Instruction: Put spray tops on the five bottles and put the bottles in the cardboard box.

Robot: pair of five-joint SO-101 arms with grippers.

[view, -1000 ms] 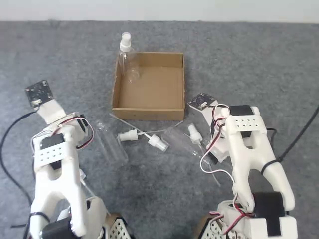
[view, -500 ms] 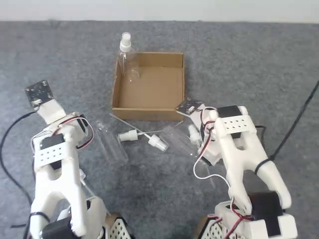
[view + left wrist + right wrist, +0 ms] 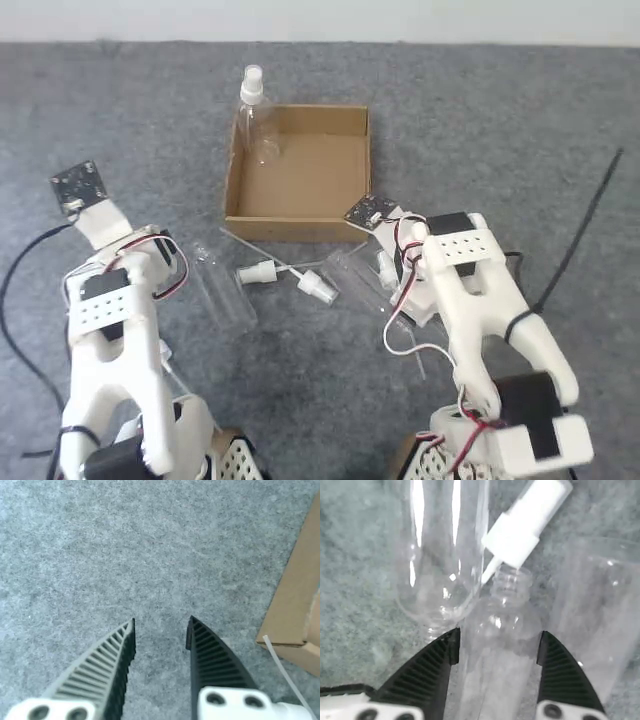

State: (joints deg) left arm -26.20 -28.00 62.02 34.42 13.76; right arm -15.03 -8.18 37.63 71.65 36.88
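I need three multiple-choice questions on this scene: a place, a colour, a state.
1. The capped bottle stands at the cardboard box's: A. middle B. far left corner C. near right corner
2. The loose spray tops are: A. white B. black C. red
3. The right gripper is: A. shut on a spray top B. shut empty C. open around a topless bottle
B: the high view shows it there. A: all look white. C: its fingers flank the open neck.
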